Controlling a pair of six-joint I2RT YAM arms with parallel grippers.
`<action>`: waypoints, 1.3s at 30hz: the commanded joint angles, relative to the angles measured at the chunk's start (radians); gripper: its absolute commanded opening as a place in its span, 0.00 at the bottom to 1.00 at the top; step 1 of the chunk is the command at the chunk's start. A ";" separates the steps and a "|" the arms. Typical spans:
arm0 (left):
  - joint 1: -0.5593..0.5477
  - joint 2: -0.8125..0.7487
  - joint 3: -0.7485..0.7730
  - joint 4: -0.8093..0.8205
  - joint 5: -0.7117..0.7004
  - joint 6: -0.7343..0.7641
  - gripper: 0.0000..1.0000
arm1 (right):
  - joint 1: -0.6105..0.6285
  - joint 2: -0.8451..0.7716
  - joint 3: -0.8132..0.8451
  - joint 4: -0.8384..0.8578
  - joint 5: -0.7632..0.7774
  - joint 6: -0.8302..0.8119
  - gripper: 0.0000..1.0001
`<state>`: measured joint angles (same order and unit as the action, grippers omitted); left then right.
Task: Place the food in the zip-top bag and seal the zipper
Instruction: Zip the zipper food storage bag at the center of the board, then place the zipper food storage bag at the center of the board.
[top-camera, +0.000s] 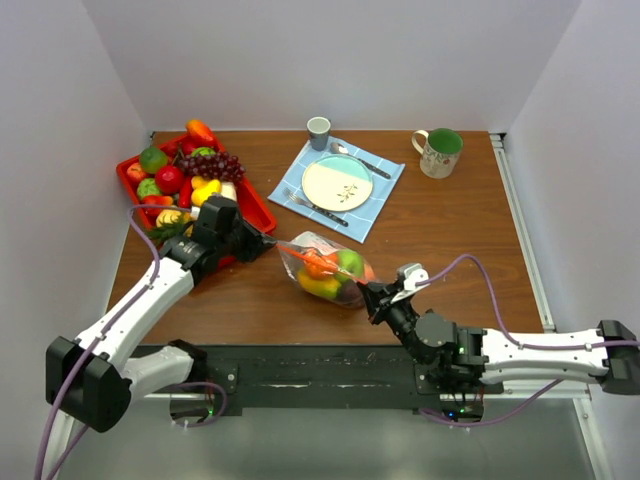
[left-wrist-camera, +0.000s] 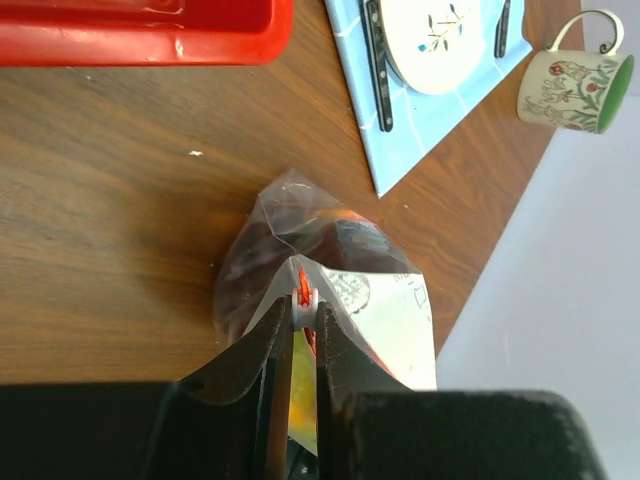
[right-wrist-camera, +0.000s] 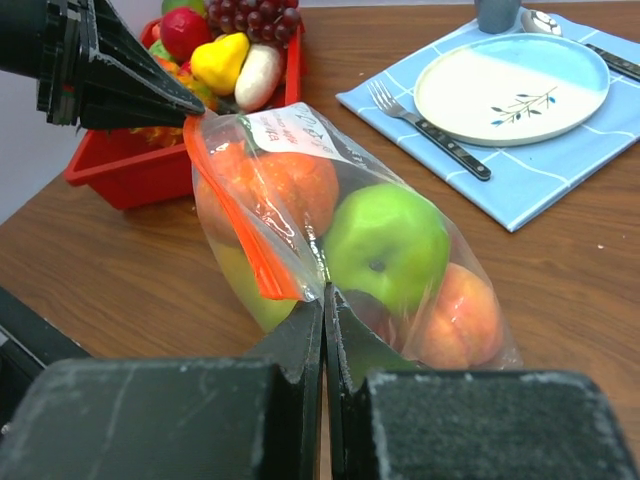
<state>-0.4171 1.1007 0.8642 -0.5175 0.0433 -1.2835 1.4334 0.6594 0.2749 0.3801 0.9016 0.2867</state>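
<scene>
Pinching the zipper (right-wrist-camera: 232, 205) at one end: left gripper (left-wrist-camera: 304, 308) is nearly closed on the small white tab (left-wrist-camera: 303, 295) there, probably the slider. Right gripper (right-wrist-camera: 325, 295) is fully closed and nips the film at the opposite end of the zip-top bag (top-camera: 325, 262). Bag lies on the table (top-camera: 450, 230) between the arms, just beside the red tray (top-camera: 255, 205). Inside: green apple (right-wrist-camera: 385, 240), orange (right-wrist-camera: 290, 180), peach (right-wrist-camera: 460, 315). Looks like the sealing step. Can't tell how much of the strip is shut. Next: right anchors, left draws the tab straight along the strip, film taut.
</scene>
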 joint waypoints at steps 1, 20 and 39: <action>0.018 0.004 0.045 0.008 -0.089 0.067 0.00 | 0.001 0.046 0.061 -0.046 0.027 -0.041 0.08; 0.020 0.044 0.148 -0.021 -0.209 0.246 0.00 | 0.001 -0.004 0.101 -0.112 0.022 -0.050 0.00; -0.023 0.133 0.134 0.394 0.029 0.432 0.01 | 0.001 0.152 0.207 -0.122 -0.075 -0.047 0.21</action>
<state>-0.4351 1.2453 0.9783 -0.3466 0.0521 -0.9474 1.4330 0.7025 0.3813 0.2165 0.8711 0.2565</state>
